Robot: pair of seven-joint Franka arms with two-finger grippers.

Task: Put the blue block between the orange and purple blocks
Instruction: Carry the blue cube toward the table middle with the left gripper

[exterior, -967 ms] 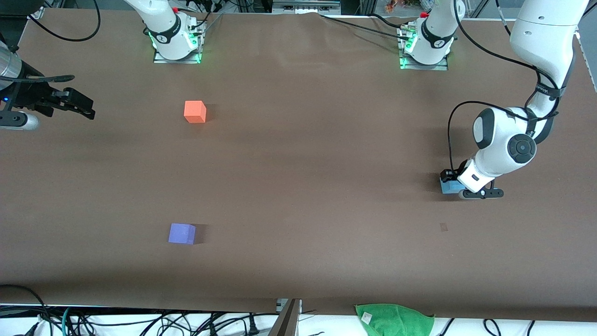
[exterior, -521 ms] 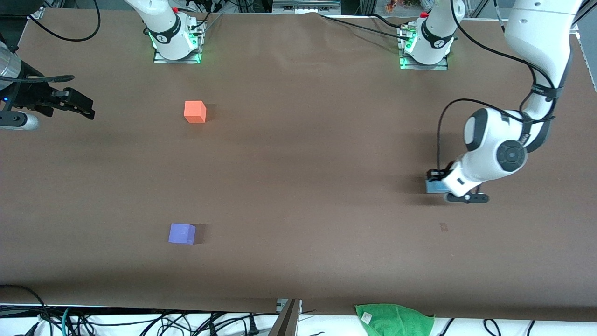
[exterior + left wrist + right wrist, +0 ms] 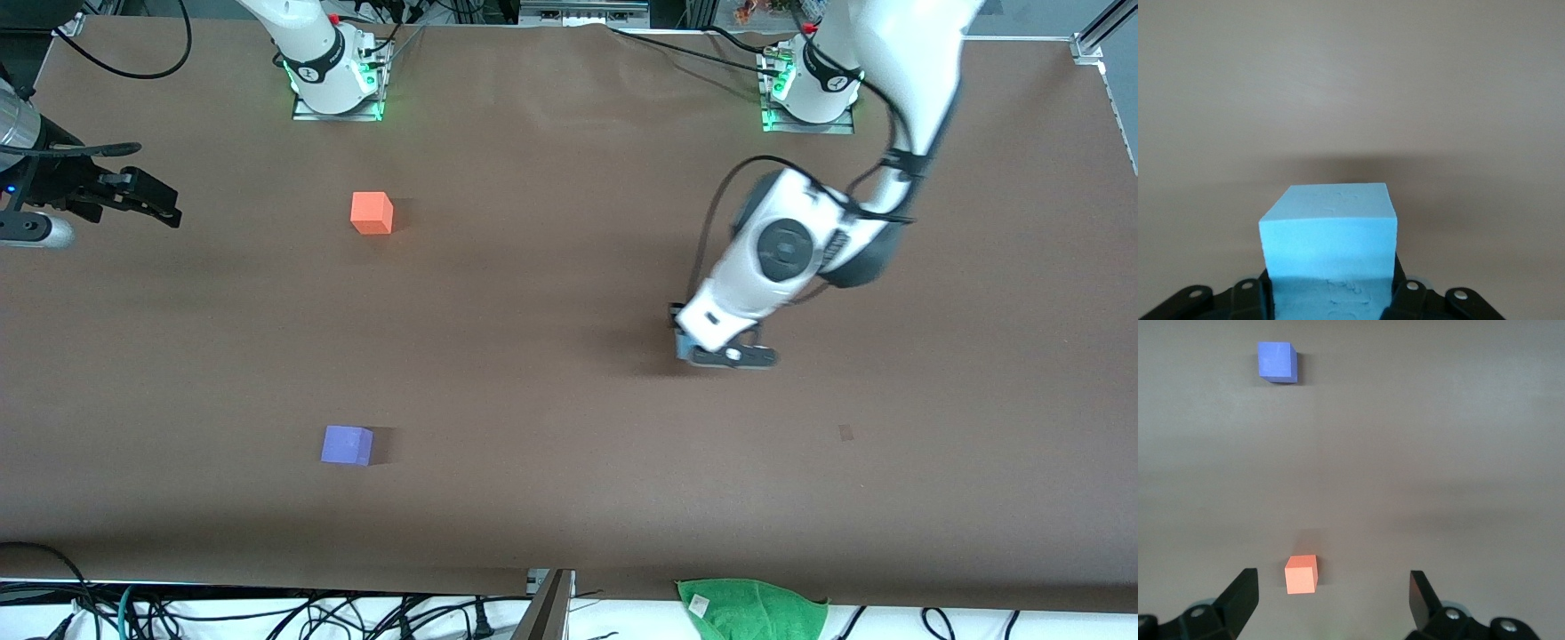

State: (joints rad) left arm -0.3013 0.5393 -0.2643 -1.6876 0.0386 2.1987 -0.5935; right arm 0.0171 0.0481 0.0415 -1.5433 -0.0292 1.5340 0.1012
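Left pincer (image 3: 686, 342) clamps matte foam blue block (image 3: 1328, 250); right pincer (image 3: 1331, 593) apart, waiting.

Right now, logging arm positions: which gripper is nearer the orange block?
Right. The right gripper waits open by the table's edge at the right arm's end, high up and to the left of the orange block. The left gripper holds the blue block over mid-table.

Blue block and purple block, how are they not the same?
The blue block is light sky blue; the purple block is violet. The blue block is held in the left gripper above the table; the purple block sits on the table, untouched. Both are plain cubes.
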